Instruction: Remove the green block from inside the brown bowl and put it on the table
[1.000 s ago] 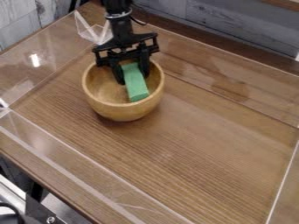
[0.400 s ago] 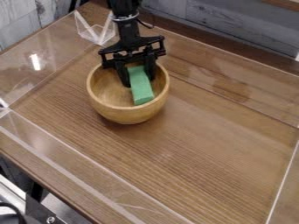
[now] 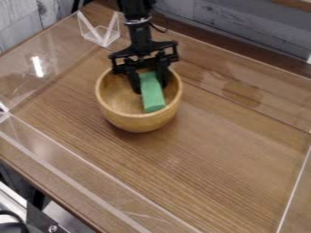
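A wood-grain table (image 3: 206,155) edged with clear plastic panels (image 3: 36,50) fills the view. On it sits a brown bowl (image 3: 137,114). The black gripper (image 3: 145,69) reaches down into the bowl, its jaws closed on the upper end of the green block (image 3: 152,93), which leans tilted inside.

Evenly lit, moderately bright, low resolution and soft throughout. White glare patches on the clear plastic panels (image 3: 36,68) along the left edge of the bench (image 3: 206,155). Faint sheen across the far right corner. Soft, short shadow beneath the brown bowl (image 3: 140,102). Slight blur on the claw (image 3: 145,65).
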### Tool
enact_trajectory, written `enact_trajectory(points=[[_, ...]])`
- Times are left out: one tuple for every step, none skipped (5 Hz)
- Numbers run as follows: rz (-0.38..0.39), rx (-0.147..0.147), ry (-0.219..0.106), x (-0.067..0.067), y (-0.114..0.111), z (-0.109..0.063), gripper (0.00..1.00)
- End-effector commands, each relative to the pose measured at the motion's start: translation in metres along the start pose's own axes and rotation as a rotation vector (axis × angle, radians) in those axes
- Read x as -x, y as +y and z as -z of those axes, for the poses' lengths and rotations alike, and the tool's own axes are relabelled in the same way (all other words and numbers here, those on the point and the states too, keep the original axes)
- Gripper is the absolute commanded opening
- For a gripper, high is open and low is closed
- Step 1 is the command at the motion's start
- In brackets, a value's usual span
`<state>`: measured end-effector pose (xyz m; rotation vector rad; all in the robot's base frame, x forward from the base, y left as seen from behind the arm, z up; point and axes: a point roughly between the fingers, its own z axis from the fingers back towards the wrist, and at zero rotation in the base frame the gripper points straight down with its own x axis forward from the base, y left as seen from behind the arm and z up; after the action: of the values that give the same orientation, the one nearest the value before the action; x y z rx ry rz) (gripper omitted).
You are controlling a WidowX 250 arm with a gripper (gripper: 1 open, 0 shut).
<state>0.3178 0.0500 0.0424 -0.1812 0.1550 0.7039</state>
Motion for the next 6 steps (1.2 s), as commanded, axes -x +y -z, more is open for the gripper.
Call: enact_trajectory(points=[[0.034,0.028,-0.05,0.008,-0.018,-0.019,0.0],[0.047,0.029,-0.047,0.011,-0.022,-0.019,0.0],[0.058,0.028,-0.043,0.012,-0.025,-0.019,0.0],[0.069,0.028,-0.039,0.013,-0.028,-0.019,0.0],[0.081,0.029,-0.037,0.014,-0.03,-0.019,0.0],[0.095,0.029,-0.034,0.015,-0.033,-0.02,0.0]])
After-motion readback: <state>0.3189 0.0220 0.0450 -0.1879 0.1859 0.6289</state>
